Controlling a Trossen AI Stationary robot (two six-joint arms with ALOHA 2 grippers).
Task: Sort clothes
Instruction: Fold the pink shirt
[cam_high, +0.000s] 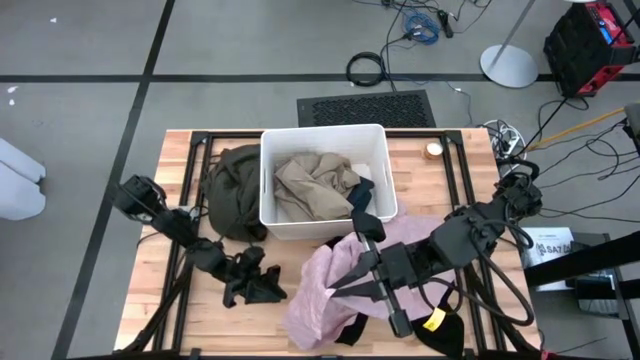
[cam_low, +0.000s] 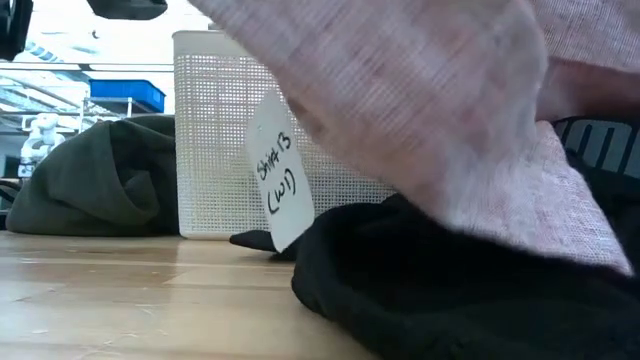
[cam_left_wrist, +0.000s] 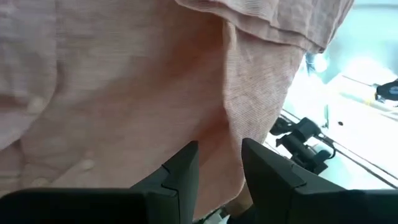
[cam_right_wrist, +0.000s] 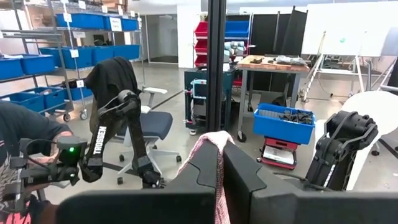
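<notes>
My right gripper (cam_high: 338, 284) is shut on the pink garment (cam_high: 315, 300) at the table's front middle. A white paper tag (cam_low: 278, 185) hangs from the garment. My left gripper (cam_high: 262, 285) is open just left of the garment, whose cloth (cam_left_wrist: 124, 93) fills its wrist view. The black garment (cam_low: 440, 290) lies on the table under my right arm. The olive-green garment (cam_high: 232, 190) lies against the white bin's left wall. The beige-khaki garment (cam_high: 312, 185) and a dark teal-blue one (cam_high: 360, 193) lie in the bin (cam_high: 325, 135). My right gripper pinches a bunched fold of the pink garment (cam_right_wrist: 217, 163) between its two fingers. The fingers come in level from the table's right. The cloth is raised there and hangs slack below, and its right part drapes over the black garment (cam_low: 590, 200). Whether my left gripper touches the cloth I cannot tell.
A small round tin (cam_high: 433, 150) sits at the table's far right. Bare wood (cam_high: 170, 320) lies at the front left. Beyond the table are shelves with blue bins, a chair and a person's arm (cam_right_wrist: 25, 134).
</notes>
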